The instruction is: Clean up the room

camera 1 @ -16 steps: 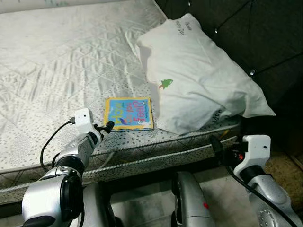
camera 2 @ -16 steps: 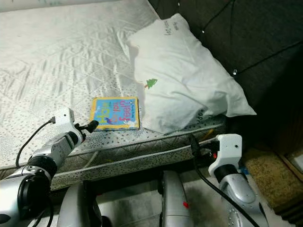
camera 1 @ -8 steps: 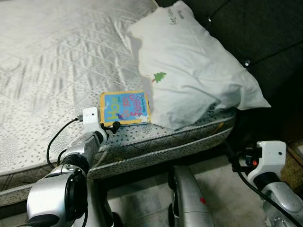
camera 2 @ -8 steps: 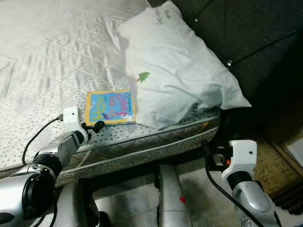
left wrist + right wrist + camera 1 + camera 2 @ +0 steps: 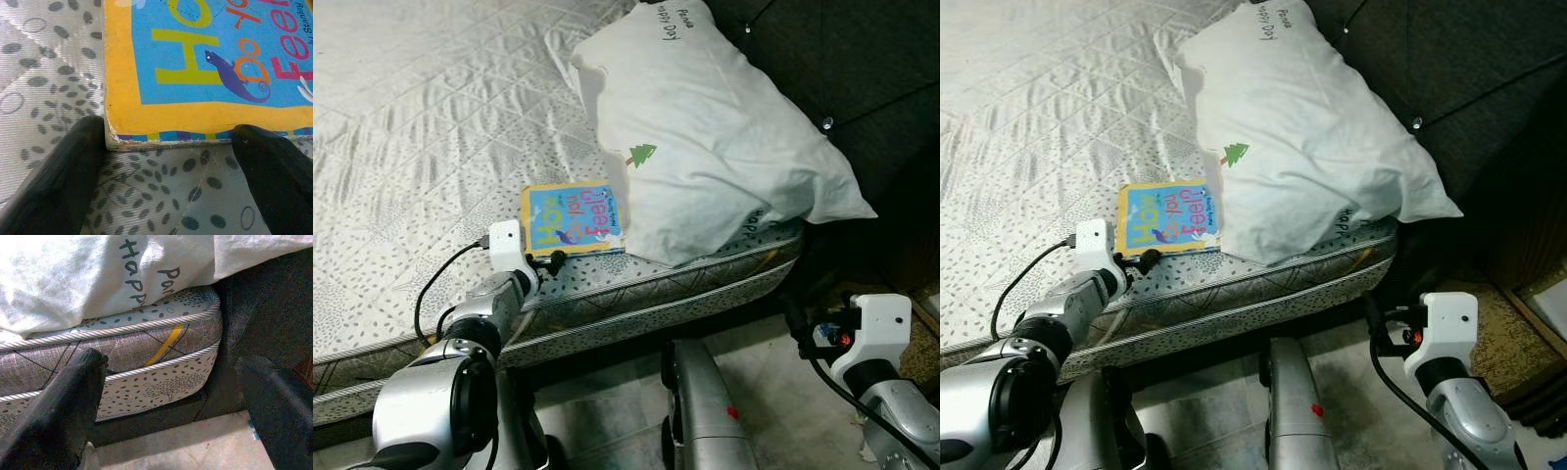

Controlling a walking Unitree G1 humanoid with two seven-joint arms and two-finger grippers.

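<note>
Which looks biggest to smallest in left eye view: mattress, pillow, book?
1. mattress
2. pillow, clearly smaller than the mattress
3. book, smallest, with the left gripper at its near edge

The 2 head views look forward and steeply down from above the bed [image 5: 431, 117], side by side, sharing the book [image 5: 573, 217], pillow [image 5: 715, 147] and both arms. The left wrist camera sits very close to the mattress, looking along its fingers [image 5: 63, 181] at the book's near edge. The right wrist camera sits low beside the bed, facing the mattress corner [image 5: 195, 342] and the pillow's overhanging edge, which the head views also show.
</note>
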